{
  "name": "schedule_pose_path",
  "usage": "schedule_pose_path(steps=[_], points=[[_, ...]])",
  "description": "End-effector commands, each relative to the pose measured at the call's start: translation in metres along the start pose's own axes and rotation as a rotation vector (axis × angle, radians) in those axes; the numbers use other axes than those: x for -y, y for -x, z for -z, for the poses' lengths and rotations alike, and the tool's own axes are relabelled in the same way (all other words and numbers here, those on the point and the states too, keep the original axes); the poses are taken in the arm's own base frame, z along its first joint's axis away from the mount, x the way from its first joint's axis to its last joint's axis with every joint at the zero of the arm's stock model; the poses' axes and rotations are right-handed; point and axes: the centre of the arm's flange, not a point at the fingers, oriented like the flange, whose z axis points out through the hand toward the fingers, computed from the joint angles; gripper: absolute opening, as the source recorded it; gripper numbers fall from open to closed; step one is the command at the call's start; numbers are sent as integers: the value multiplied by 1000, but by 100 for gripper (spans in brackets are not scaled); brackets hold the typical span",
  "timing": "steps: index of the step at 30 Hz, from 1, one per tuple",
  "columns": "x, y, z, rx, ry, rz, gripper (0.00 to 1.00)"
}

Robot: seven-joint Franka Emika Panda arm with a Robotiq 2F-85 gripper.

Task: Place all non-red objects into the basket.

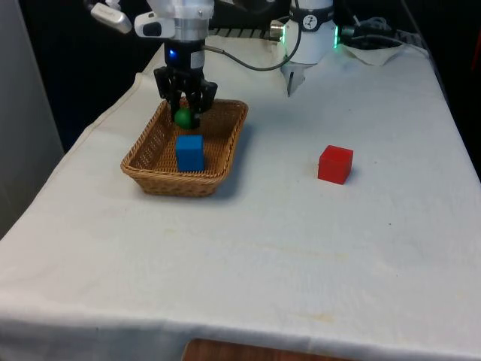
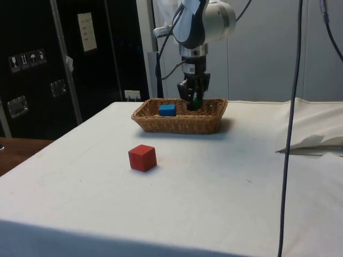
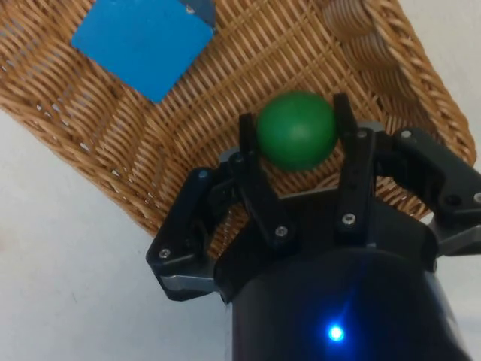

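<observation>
Green ball (image 3: 296, 129) clamped in gripper (image 1: 186, 110) over basket (image 1: 154, 171), beside blue cube (image 1: 190, 152).

White, rounded arm (image 2: 206, 21), grey cable looping off it, and a black gripper (image 3: 297, 143) with small silver screws.

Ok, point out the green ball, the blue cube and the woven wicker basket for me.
green ball (image 3: 295, 129), wrist view, on its rounded front between the fingers.
blue cube (image 1: 190, 153), front view, on its front face.
woven wicker basket (image 1: 167, 182), front view, on its near outer wall.
</observation>
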Motion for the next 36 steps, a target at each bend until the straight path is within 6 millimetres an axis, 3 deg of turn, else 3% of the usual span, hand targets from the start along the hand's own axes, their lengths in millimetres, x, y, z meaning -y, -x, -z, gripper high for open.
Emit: schedule_pose_path(steps=[1, 6, 11, 12, 14, 23, 36], points=[[0, -1, 1, -6, -10, 0, 44], [-1, 0, 1, -2, -6, -3, 51], [-1, 0, 0, 1, -4, -5, 76], [-1, -1, 1, 1, -3, -5, 86], [-2, 0, 0, 1, 1, -5, 96], [1, -1, 4, 1, -6, -5, 100], [34, -3, 31, -5, -46, 17, 100]])
